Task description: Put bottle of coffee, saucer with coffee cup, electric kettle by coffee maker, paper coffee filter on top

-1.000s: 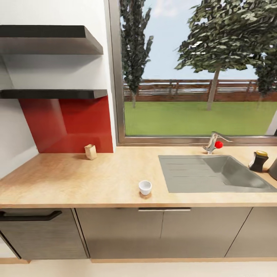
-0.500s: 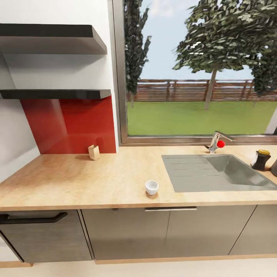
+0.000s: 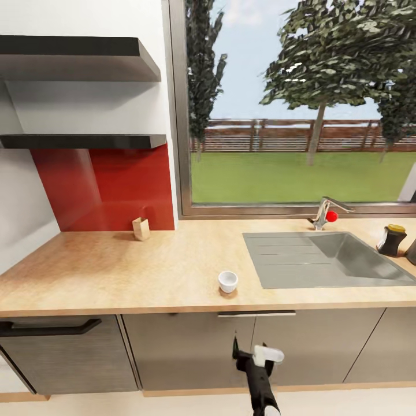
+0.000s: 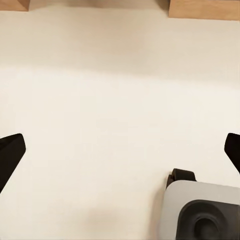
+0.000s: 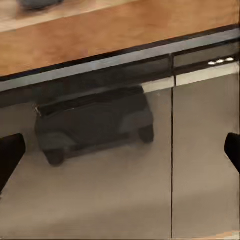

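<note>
On the kitchen countertop [image 3: 115, 266], near its front edge, you see the coffee cup [image 3: 227, 281] standing alone, left of the sink [image 3: 323, 260].
The bottle of coffee [image 3: 392, 240] stands far at the right, beyond the sink. Your right gripper [image 5: 120, 150] faces the cabinet doors [image 5: 200, 165] with fingers wide apart, holding nothing; your left gripper [image 4: 120, 150] points at the floor [image 4: 100, 100], also wide apart and empty.
</note>
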`<state>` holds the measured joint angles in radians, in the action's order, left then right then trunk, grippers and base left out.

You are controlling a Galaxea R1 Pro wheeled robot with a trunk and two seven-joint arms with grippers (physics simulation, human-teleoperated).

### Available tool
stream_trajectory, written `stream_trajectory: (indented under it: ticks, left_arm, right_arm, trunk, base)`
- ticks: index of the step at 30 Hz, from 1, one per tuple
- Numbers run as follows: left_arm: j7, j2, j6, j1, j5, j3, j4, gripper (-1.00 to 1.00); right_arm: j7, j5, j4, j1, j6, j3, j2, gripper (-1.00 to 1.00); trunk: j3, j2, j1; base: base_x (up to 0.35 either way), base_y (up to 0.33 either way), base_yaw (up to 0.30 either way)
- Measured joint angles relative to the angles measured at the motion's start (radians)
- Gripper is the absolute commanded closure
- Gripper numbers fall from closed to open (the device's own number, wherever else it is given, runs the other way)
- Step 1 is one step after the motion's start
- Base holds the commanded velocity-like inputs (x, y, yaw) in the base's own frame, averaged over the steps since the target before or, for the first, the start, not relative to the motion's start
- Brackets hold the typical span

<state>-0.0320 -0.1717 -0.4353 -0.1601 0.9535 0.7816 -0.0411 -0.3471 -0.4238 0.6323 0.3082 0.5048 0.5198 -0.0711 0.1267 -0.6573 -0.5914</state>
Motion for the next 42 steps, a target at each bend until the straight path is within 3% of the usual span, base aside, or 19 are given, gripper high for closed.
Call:
stream_trajectory:
  ticks: [2,6,8,9,12,13,15,17,19,20,21,24,30,33,36,38,42]
  left_arm:
    - [0.000,0.002,0.000,0.000,-0.001,0.001,0.000,-1.00]
    - [0.000,0.007,0.000,0.000,-0.001,0.003,0.000,-1.00]
    - [0.000,0.007,0.012,0.000,-0.001,0.004,-0.001,-1.00]
    - [0.002,0.005,0.051,-0.001,0.000,0.004,0.000,-1.00]
    - [0.004,0.004,0.081,-0.001,0.000,0.003,0.001,-1.00]
    - [0.003,0.005,0.088,0.000,0.000,0.003,0.001,-1.00]
    - [0.003,0.006,0.092,0.000,-0.001,0.002,0.000,-1.00]
    - [0.002,0.005,0.093,0.000,-0.002,0.003,-0.001,-1.00]
    - [0.002,0.003,0.093,0.000,-0.007,0.006,-0.001,-1.00]
    - [0.002,0.003,0.094,0.001,-0.028,0.010,-0.001,-1.00]
    - [0.002,0.004,0.094,0.001,-0.047,0.012,-0.001,-1.00]
    - [0.003,0.006,0.098,0.001,-0.058,0.012,-0.001,-1.00]
    - [0.008,0.005,0.104,0.012,-0.063,0.012,-0.001,-1.00]
    - [0.052,0.004,0.104,0.018,-0.058,0.013,-0.002,-1.00]
    - [0.079,0.006,0.104,0.019,-0.056,0.013,-0.002,-1.00]
    - [0.078,0.017,0.115,0.031,-0.058,0.010,-0.003,-1.00]
    - [0.079,0.015,0.130,0.049,-0.057,0.009,-0.003,-1.00]
  right_arm:
    - [-0.054,-0.005,0.091,0.000,0.003,0.002,0.000,-1.00]
    - [-0.086,-0.006,0.245,0.000,0.001,0.002,0.003,-1.00]
    - [-0.093,-0.005,0.341,0.000,-0.045,0.002,0.006,-1.00]
    - [-0.115,-0.003,0.407,0.006,-0.153,0.001,0.008,-1.00]
    - [-0.180,-0.003,0.484,0.033,-0.245,0.001,0.010,-1.00]
    - [-0.219,0.000,0.541,0.066,-0.337,0.001,0.011,-1.00]
    - [-0.234,-0.009,0.583,0.140,-0.548,0.000,0.012,-1.00]
    - [-0.238,-0.009,0.592,0.193,-0.709,-0.030,0.012,-1.00]
    - [-0.239,-0.007,0.594,0.235,-0.839,-0.099,0.011,-1.00]
    - [-0.238,-0.006,0.594,0.294,-0.974,-0.178,0.011,-1.00]
    - [-0.237,-0.005,0.593,0.346,-1.085,-0.227,0.011,-1.00]
    - [-0.236,-0.006,0.586,0.388,-1.200,-0.260,0.011,-1.00]
    - [-0.236,-0.009,0.578,0.414,-1.331,-0.277,0.011,-1.00]
    - [-0.236,-0.013,0.580,0.416,-1.415,-0.281,0.006,-1.00]
    - [-0.235,-0.014,0.578,0.416,-1.440,-0.280,0.003,-1.00]
    - [-0.236,-0.027,0.589,0.410,-1.447,-0.276,-0.009,-1.00]
    - [-0.237,-0.025,0.596,0.410,-1.448,-0.276,-0.031,-1.00]
  trunk:
    - [0.000,0.000,0.000]
    - [0.000,0.000,0.000]
    - [0.000,0.000,0.000]
    - [0.000,0.000,0.000]
    - [0.000,0.000,0.000]
    - [0.000,0.000,0.000]
    - [0.000,0.000,0.000]
    - [0.000,0.000,0.000]
    - [0.000,0.000,0.000]
    - [0.000,0.000,0.000]
    - [0.000,0.000,0.000]
    - [0.000,0.000,0.000]
    - [0.000,0.000,0.000]
    - [0.000,0.000,0.000]
    - [0.000,0.000,0.000]
    - [0.000,0.000,0.000]
    - [0.000,0.000,0.000]
  base:
    - [0.000,0.000,0.000]
    - [0.000,0.000,0.000]
    - [0.000,0.000,0.000]
    - [0.000,0.000,0.000]
    - [0.000,0.000,0.000]
    - [0.000,0.000,0.000]
    - [0.000,0.000,0.000]
    - [0.000,0.000,0.000]
    - [0.000,0.000,0.000]
    - [0.000,0.000,0.000]
    - [0.000,0.000,0.000]
    - [0.000,0.000,0.000]
    - [0.000,0.000,0.000]
    - [0.000,0.000,0.000]
    - [0.000,0.000,0.000]
    - [0.000,0.000,0.000]
    - [0.000,0.000,0.000]
